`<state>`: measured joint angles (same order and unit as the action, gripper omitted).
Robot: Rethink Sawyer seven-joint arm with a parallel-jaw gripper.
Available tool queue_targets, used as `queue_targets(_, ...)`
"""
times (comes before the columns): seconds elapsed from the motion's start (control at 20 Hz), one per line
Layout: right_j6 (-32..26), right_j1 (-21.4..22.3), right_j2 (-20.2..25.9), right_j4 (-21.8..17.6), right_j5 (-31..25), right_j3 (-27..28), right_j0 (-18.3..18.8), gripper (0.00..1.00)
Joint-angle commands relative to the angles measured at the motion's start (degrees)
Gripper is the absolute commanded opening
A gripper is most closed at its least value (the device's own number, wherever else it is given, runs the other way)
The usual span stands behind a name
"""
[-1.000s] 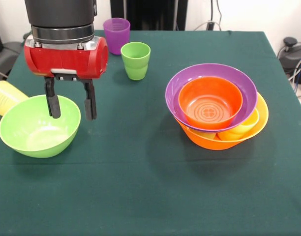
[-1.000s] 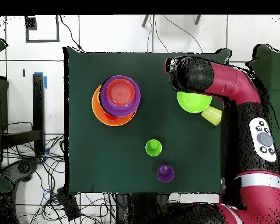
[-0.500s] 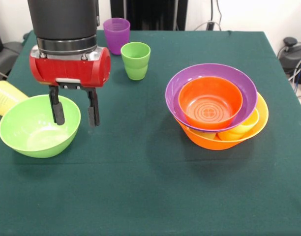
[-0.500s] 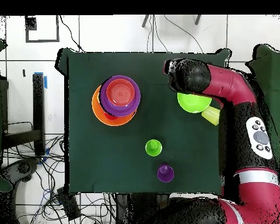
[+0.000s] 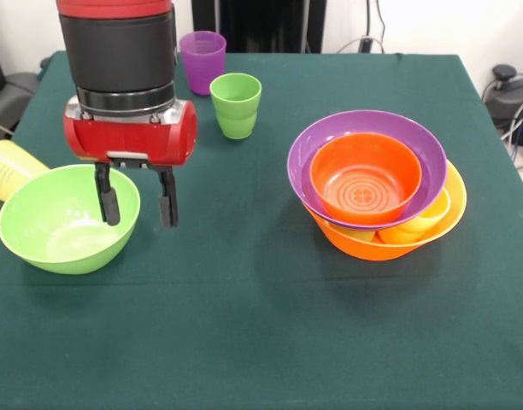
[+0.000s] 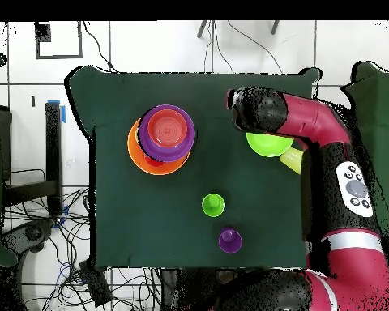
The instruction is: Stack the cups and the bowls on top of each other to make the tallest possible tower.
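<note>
Table (image 5: 270,342) carries everything, a dark green cloth over it, and the tower (image 5: 377,196) sits toward its right edge in the front view: the yellow-orange bowl (image 5: 364,246) as base, the purple bowl (image 5: 437,158) resting on it and tipped a little because cups lie under it, and the small orange bowl (image 5: 364,178) nested inside the purple one, widest below so each layer has a rim to sit on. A yellow-orange cup (image 5: 420,224) shows on its side in the gap between base and purple bowl; whether more cups lie there I cannot tell. The lime green bowl (image 5: 61,226) stands alone near the left edge, upright and not yet on the pile. The claw (image 5: 138,201) hangs spread over that bowl's right-hand rim, both fingers still above it, pinching nothing, which I judge to be the line-up for gripping the rim. The lime green cup (image 5: 236,104) stands upright toward the far edge with the purple cup (image 5: 202,60) just behind it, both waiting their turn. The pale yellow cup (image 5: 7,169) lies tipped against the green bowl at the left edge. Counted: four bowls, three stacked and one loose; four cups visible, one in the tower and three loose.
</note>
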<state>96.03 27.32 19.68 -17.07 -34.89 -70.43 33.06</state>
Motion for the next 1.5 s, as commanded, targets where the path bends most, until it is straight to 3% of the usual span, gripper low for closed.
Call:
queue_targets(0.05, -5.6, -2.9, 2.4, -5.1, 3.1, -3.3, -0.3, 1.0)
queue_targets(1.5, -2.7, -3.0, -1.9, -6.4, -1.9, -2.6, -1.0, 1.0)
